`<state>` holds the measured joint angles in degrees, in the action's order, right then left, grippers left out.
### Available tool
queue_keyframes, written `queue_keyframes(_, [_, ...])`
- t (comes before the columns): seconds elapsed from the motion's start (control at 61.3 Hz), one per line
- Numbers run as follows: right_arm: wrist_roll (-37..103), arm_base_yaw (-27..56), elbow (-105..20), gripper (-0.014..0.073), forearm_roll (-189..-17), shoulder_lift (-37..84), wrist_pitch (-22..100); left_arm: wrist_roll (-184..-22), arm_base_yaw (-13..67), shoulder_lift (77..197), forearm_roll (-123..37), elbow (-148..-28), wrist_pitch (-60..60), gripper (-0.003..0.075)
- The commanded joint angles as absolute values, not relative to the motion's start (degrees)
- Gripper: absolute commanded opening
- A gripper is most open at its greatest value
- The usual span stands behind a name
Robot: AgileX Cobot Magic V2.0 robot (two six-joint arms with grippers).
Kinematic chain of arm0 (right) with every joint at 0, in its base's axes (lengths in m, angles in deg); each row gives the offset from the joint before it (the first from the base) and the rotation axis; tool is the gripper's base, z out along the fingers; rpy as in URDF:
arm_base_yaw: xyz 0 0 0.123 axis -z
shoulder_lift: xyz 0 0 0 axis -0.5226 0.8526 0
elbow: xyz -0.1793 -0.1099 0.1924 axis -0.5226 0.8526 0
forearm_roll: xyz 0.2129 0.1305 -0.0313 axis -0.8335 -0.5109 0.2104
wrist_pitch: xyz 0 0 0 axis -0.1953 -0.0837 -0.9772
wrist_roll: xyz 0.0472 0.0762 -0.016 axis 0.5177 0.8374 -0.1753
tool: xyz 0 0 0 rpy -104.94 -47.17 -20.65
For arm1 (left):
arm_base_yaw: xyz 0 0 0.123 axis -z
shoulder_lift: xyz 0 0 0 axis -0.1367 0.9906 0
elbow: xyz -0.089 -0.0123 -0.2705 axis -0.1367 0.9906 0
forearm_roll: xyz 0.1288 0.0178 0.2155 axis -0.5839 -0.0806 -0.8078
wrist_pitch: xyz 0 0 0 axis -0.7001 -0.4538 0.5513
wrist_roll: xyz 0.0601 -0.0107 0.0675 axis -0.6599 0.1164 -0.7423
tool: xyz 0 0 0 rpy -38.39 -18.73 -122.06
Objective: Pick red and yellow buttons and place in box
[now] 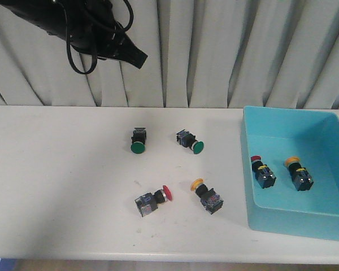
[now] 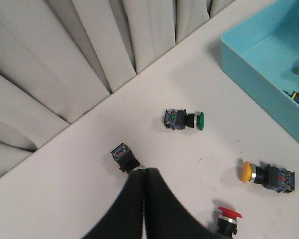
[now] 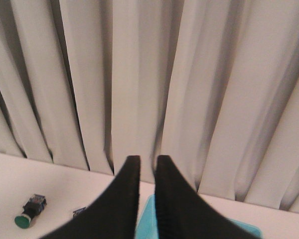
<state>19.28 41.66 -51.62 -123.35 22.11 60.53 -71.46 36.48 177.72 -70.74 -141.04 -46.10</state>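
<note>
A red button (image 1: 154, 200) and a yellow button (image 1: 208, 195) lie on the white table near its front. They also show in the left wrist view, red (image 2: 228, 219) and yellow (image 2: 267, 175). The turquoise box (image 1: 327, 223) at the right holds one red button (image 1: 263, 171) and one yellow button (image 1: 298, 172). My left gripper (image 1: 138, 56) hangs high at the back left, shut and empty (image 2: 143, 170). My right gripper (image 3: 148, 159) is out of the front view. Its fingers stand slightly apart and empty, facing the curtain, with the box's edge (image 3: 147, 224) below them.
Two green buttons (image 1: 137, 141) (image 1: 190, 142) lie mid-table behind the red and yellow ones. In the left wrist view one (image 2: 124, 155) is partly behind my fingers and the other (image 2: 184, 120) lies beyond. A grey curtain (image 1: 214, 51) hangs along the table's back edge.
</note>
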Motion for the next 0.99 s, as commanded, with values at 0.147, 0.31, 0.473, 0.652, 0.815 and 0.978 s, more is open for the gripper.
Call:
queue_keyframes(0.147, [15.78, 33.92, -47.65, -0.0007, -123.66, 19.59, 51.59, -70.84, 36.32, 175.07, -70.51, -142.51, -42.27, -0.0007])
queue_keyframes(0.31, [15.91, 31.90, -47.65, -0.0007, -126.10, 19.59, 51.30, -70.84, 36.32, 175.07, -70.52, -142.51, -44.50, -0.0007])
queue_keyframes(0.473, [15.91, 31.89, -47.65, -0.0007, -126.48, 19.59, 51.54, -70.84, 36.32, 175.07, -70.45, -142.51, -45.51, -0.0007])
queue_keyframes(0.652, [15.85, 31.89, -47.65, -0.0007, -126.47, 19.59, 51.54, -70.90, 36.32, 175.07, -70.45, -142.51, -45.51, -0.0007])
queue_keyframes(0.815, [15.85, 31.89, -47.65, -0.0007, -126.47, 19.59, 51.54, -70.90, 36.32, 175.07, -70.51, -142.51, -45.51, -0.0007])
queue_keyframes(0.978, [15.85, 31.89, -47.65, -0.0007, -126.47, 19.59, 51.54, -70.82, 36.32, 173.44, -76.63, -141.54, -45.52, -0.0007])
